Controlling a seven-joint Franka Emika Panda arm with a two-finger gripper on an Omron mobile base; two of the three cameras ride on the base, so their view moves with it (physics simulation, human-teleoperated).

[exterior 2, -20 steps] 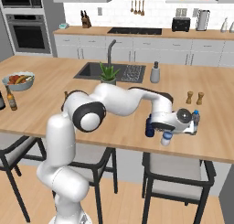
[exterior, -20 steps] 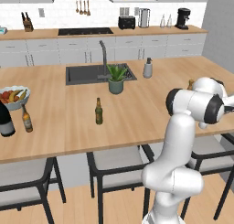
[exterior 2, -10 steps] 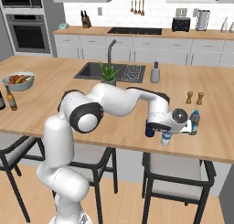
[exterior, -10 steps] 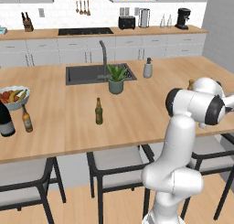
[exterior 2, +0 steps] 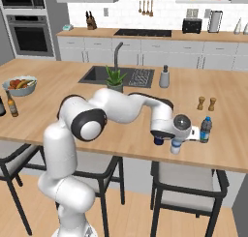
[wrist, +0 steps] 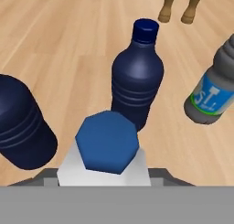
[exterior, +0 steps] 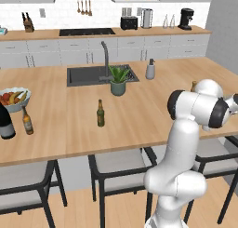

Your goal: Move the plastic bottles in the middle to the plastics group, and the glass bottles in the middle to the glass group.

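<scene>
Left base view: the slim olive-green beer bottle stands upright mid-island, in front of the potted plant. Far left, the wine bottle and small amber bottle stand just beside each other, near the fruit bowl.

Right base view: the gripper hangs over the blue-capped white bottle near the island's front edge. A partly hidden dark blue bottle stands just left, the blue-label bottle right.

Hand view: the blue cap sits nearest, between two dark blue bottles; whether the jaws clasp it, I cannot tell
</scene>
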